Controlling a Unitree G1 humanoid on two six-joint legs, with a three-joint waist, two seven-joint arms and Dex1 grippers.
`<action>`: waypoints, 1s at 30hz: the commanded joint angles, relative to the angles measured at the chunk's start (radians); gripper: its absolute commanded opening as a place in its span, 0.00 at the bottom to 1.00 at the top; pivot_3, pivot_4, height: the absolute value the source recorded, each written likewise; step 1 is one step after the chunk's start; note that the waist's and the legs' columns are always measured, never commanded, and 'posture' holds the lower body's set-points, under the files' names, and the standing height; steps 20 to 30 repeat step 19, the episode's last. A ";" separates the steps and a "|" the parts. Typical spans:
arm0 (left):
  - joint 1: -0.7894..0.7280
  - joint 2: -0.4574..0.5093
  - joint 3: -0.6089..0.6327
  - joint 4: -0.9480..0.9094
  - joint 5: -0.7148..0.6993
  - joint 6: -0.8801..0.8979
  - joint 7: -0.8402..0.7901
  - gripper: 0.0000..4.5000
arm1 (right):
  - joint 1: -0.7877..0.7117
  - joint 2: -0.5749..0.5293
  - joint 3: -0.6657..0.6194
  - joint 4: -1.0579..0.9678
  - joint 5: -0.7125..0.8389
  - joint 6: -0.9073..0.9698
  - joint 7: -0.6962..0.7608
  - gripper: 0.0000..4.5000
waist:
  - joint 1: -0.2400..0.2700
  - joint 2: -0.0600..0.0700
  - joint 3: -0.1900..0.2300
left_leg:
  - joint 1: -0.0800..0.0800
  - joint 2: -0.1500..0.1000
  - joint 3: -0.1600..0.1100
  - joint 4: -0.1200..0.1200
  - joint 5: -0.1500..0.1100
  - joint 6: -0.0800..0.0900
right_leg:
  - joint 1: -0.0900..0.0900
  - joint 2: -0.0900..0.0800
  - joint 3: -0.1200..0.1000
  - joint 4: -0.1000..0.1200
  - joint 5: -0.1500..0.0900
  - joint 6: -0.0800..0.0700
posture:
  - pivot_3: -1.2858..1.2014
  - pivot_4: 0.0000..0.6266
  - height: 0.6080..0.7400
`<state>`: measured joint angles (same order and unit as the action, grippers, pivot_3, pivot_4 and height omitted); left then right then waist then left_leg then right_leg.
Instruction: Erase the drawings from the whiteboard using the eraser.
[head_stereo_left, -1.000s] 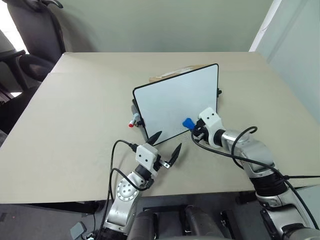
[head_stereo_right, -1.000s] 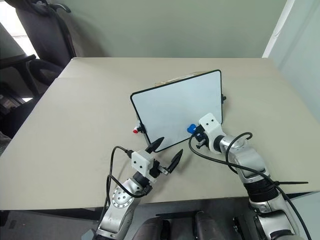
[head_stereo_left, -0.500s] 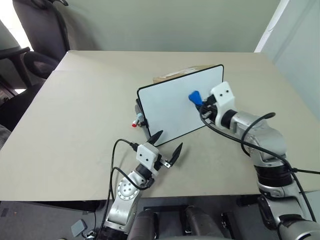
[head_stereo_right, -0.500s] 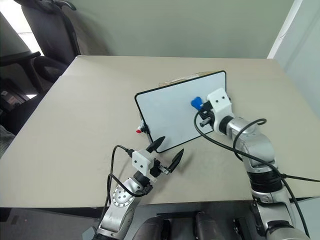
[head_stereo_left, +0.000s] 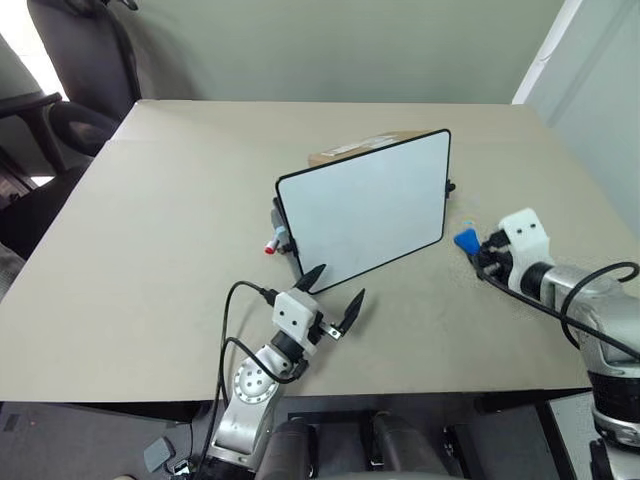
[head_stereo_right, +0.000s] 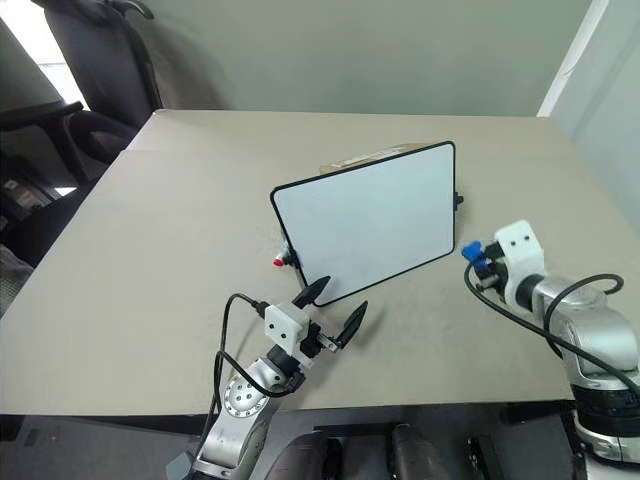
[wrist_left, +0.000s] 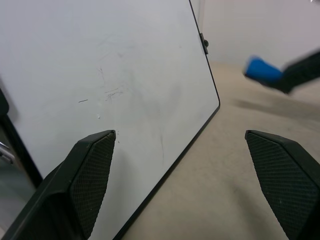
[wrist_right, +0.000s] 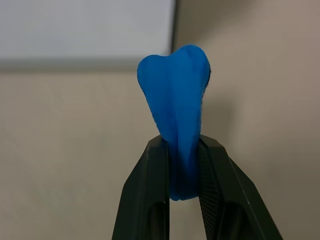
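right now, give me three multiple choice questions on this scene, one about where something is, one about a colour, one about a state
1. Where is the eraser?
A. Lying on the whiteboard's face
B. Beside the whiteboard's right edge, off the board
C. Under the left gripper

2. What colour is the cap of the marker by the whiteboard's left edge?
A. Green
B. Red
C. Yellow

3. How do the left gripper's fingers stand?
A. Spread apart, holding nothing
B. Shut on the eraser
C. Shut on the marker

Answers:
1. B: the right gripper pinches the eraser over the table, clear of the whiteboard.
2. B: a red tip shows beside the frame.
3. A: the left wrist view shows two fingers far apart with nothing between them.
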<state>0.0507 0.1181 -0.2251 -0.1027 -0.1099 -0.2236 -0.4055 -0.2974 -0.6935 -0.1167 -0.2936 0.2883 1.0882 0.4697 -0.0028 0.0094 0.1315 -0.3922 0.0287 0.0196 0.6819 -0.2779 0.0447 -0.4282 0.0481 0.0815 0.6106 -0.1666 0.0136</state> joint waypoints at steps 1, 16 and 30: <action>0.001 -0.004 -0.013 -0.036 0.007 -0.011 -0.001 1.00 | -0.025 0.003 -0.013 -0.016 0.006 0.000 -0.006 0.26 | -0.003 0.000 0.000 | 0.000 0.000 0.000 0.000 0.000 0.000 | 0.000 0.000 0.000 0.000 0.001 0.000 | 0.52 0.24 1.00; -0.008 0.001 0.013 -0.022 0.008 -0.014 0.011 1.00 | 0.140 0.087 -0.087 -0.294 0.121 -0.273 0.097 0.86 | 0.004 0.000 0.000 | 0.001 0.000 0.000 0.000 0.000 0.000 | 0.001 0.000 0.000 0.000 0.001 -0.002 | 0.52 0.24 1.00; -0.014 0.007 0.024 -0.017 0.008 -0.016 0.011 1.00 | 0.166 0.100 -0.055 -0.308 0.114 -0.327 0.099 0.86 | 0.004 0.000 0.000 | 0.001 0.000 0.000 0.000 0.000 0.000 | 0.001 0.000 0.000 0.000 0.001 -0.001 | 0.52 0.24 1.00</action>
